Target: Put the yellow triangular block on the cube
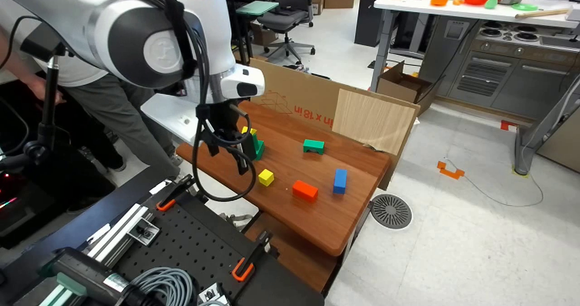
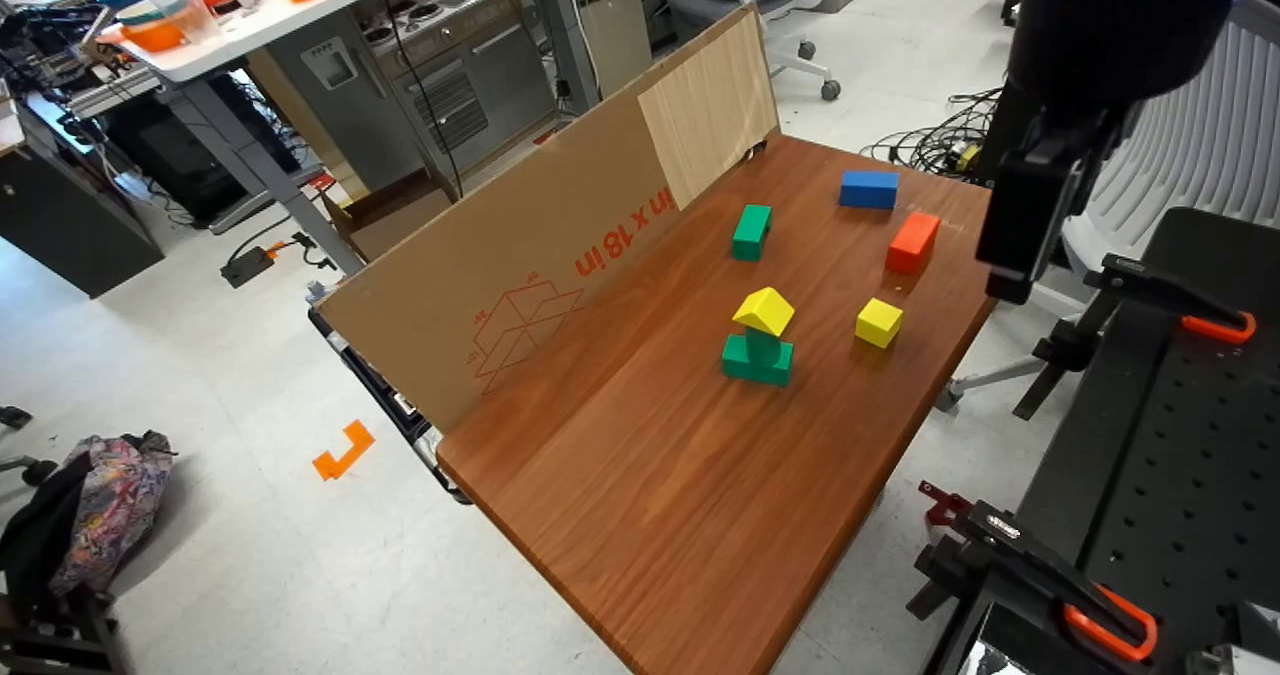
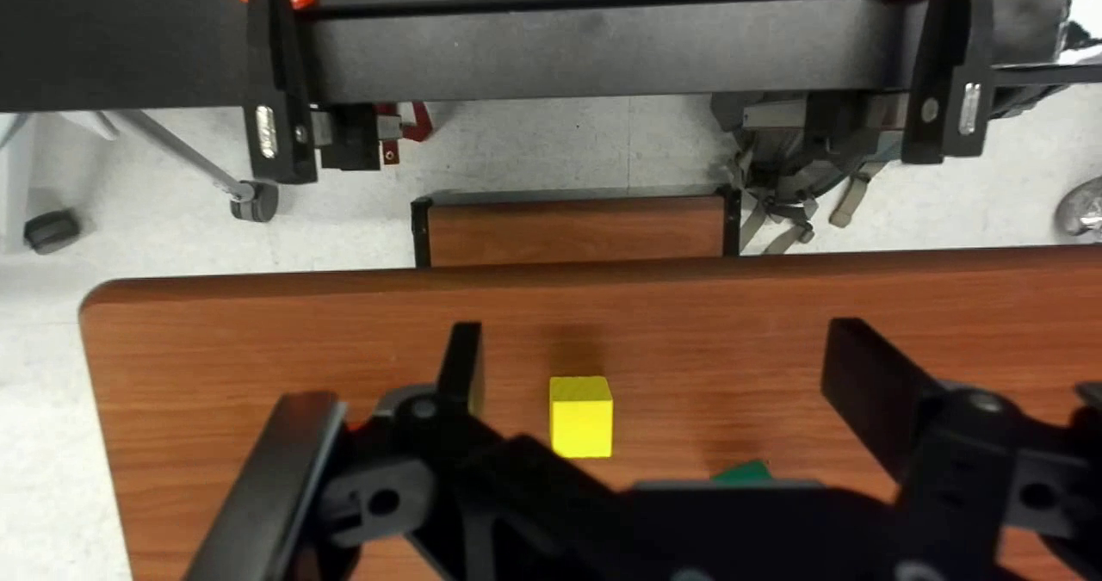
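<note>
A dark bench (image 3: 603,52) with two clamps (image 3: 280,116) jutting past its edge lines the near side, a strip of floor (image 3: 560,146) separating it from the long edge of a wooden table (image 3: 706,340). Above the table hangs the robot's gripper (image 3: 657,353), its fingers spread wide apart. In the wrist view the yellow cube (image 3: 582,417) shows between them, apart from both, lying on the table near that long edge, its sides roughly parallel to it; in an exterior view, wood grain surrounds the cube, with an orange-red block (image 2: 912,242) farther along the same side. Deeper in, a three-piece stack (image 2: 762,347) stands toward the middle, a broad stretch of tabletop running from it to one short end. Topping the stack is the yellow triangular block (image 2: 764,312), resting on a small green block (image 2: 763,345) that stands on a longer green block (image 2: 737,359). The wedge's peak points up, its flat side down; its long axis appears to run across the table, roughly in line with the longer green block. Farther on lie an arched green block (image 1: 313,143) and a blue block (image 2: 869,189), and a cardboard panel (image 2: 550,225) walls the table's far long edge.
</note>
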Tool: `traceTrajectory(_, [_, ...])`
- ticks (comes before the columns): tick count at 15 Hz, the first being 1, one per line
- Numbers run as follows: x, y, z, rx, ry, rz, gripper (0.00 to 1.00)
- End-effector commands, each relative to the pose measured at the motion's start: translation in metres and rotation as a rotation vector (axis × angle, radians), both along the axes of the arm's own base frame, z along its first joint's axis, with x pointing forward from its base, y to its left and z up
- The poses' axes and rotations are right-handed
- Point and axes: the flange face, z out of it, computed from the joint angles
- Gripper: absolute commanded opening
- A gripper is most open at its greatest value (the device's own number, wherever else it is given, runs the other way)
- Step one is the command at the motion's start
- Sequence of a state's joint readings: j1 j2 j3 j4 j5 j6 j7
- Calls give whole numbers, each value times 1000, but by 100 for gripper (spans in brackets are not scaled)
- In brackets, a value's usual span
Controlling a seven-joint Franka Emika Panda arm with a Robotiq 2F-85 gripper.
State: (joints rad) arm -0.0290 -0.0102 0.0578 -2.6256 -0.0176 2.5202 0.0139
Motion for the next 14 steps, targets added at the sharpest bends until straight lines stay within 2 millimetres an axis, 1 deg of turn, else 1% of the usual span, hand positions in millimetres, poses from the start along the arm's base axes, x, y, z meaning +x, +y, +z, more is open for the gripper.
traceTrajectory(1, [33,8,-29,54,-17,10,100])
traceTrajectory(3, [46,13,-38,75,-24,16,100])
traceTrajectory(6, [65,20,-42,110,-23,17,100])
traceTrajectory(10, [83,31,-35,136,-47,33,100])
traceTrajectory(14, [90,43,-30,131,-70,52,100])
